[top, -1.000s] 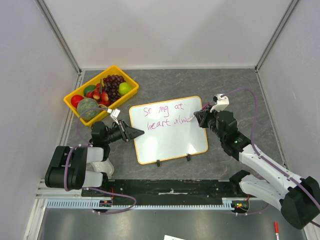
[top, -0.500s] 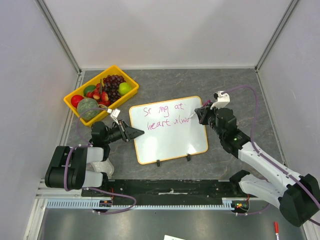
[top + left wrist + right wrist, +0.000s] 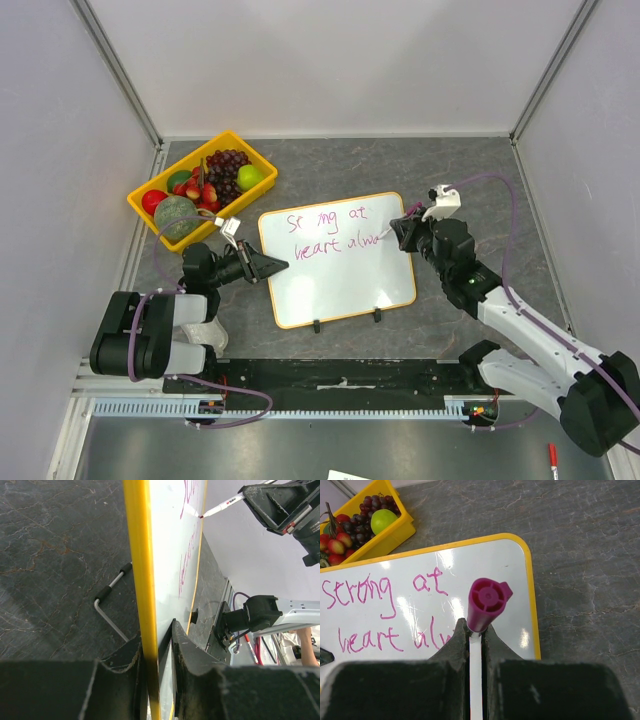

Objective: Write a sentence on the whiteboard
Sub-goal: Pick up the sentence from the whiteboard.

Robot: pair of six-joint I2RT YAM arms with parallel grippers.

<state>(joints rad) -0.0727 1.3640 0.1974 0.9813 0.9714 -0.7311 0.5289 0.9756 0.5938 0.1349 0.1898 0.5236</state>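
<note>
The whiteboard (image 3: pixel 340 280), white with an orange-yellow frame, stands tilted on the dark table. My left gripper (image 3: pixel 272 265) is shut on its left edge; in the left wrist view the yellow frame (image 3: pixel 142 580) runs between the jaws of the left gripper (image 3: pixel 157 635). The sentence (image 3: pixel 335 230) is magenta handwriting in two lines, reading "strong at" (image 3: pixel 357 592) over "heart alw…". My right gripper (image 3: pixel 400 232) is shut on a white marker (image 3: pixel 485 600) with a magenta cap on its back end. The marker (image 3: pixel 220 508) has its tip on the board at the end of the second line.
A yellow fruit tray (image 3: pixel 235 137) with grapes, apples and a melon sits at the back left, close to the board's top left corner. Two black clip feet (image 3: pixel 317 325) hold the board's near edge. A red marker (image 3: pixel 551 458) lies off the table at the near right.
The right gripper has shifted slightly right and back with the marker, and the last word on the second line has grown by a stroke. The left gripper has not moved.
</note>
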